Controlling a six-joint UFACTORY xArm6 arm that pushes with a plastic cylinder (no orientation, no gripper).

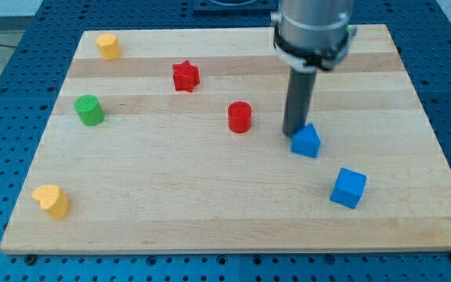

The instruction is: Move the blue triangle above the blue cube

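The blue triangle (307,141) lies on the wooden board at the view's right of centre. The blue cube (348,188) sits below it and a little to the right, apart from it. My tip (292,134) stands at the triangle's upper left edge, touching or almost touching it. The dark rod rises from there to the grey arm at the view's top.
A red cylinder (239,117) stands left of my tip. A red star (185,76) is further up and left. A green cylinder (89,110) is at the left. A yellow block (108,45) is at the top left, a yellow heart (52,200) at the bottom left.
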